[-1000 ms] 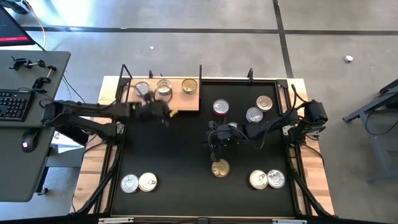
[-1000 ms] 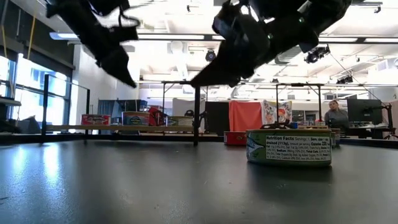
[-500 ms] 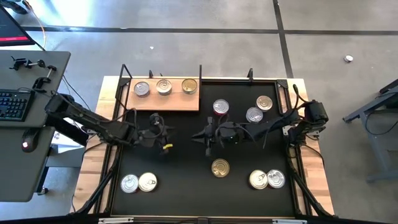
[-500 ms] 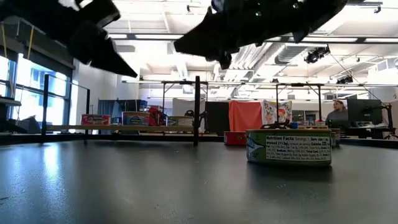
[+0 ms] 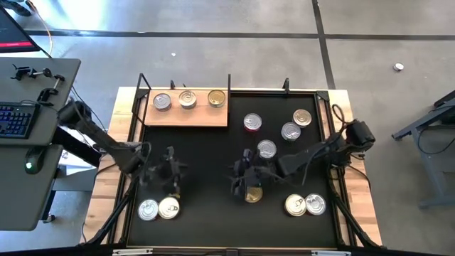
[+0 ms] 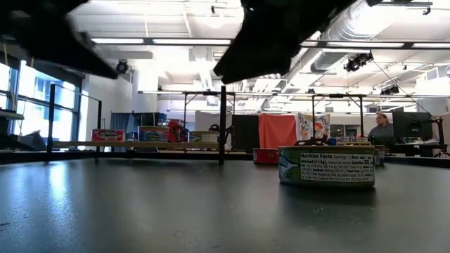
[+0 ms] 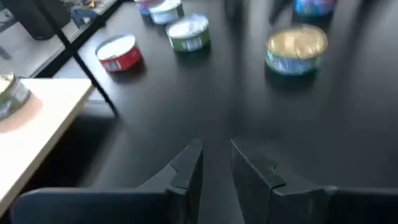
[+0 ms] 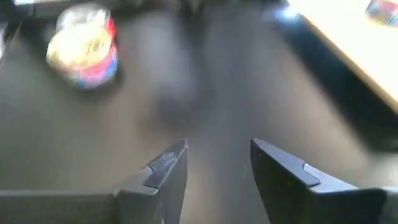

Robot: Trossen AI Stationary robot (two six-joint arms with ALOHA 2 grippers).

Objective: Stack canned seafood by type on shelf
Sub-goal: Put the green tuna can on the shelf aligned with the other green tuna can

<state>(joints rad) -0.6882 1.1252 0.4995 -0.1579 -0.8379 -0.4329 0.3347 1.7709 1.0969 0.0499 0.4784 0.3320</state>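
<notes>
Progress: three tins [image 5: 187, 99] sit on the shelf [image 5: 185, 116], unstacked; you still have nine loose on the surface [image 5: 206, 156]. Left pincer [image 7: 216, 163] nearly pressed together, empty; right pincer [image 8: 217, 163] spread, empty, above a gold-lidded tin [image 5: 252, 193].

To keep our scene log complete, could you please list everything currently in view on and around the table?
cans on the shelf: three, silver and gold lids, in a row on the board
cans on the mat: nine, silver or gold lids, one red-sided; four far right, one mid-front, two pairs at the front corners
shelf: one, light-brown wood, far left of the mat
mat: one, black, covering the table
keyboard: one, dark, on the desk left of the table
person: one, in the background of the low view
left hand: one, dark, nearly closed and empty, above the front-left pair
right hand: one, dark, open and empty, at the mid-front gold can
</notes>
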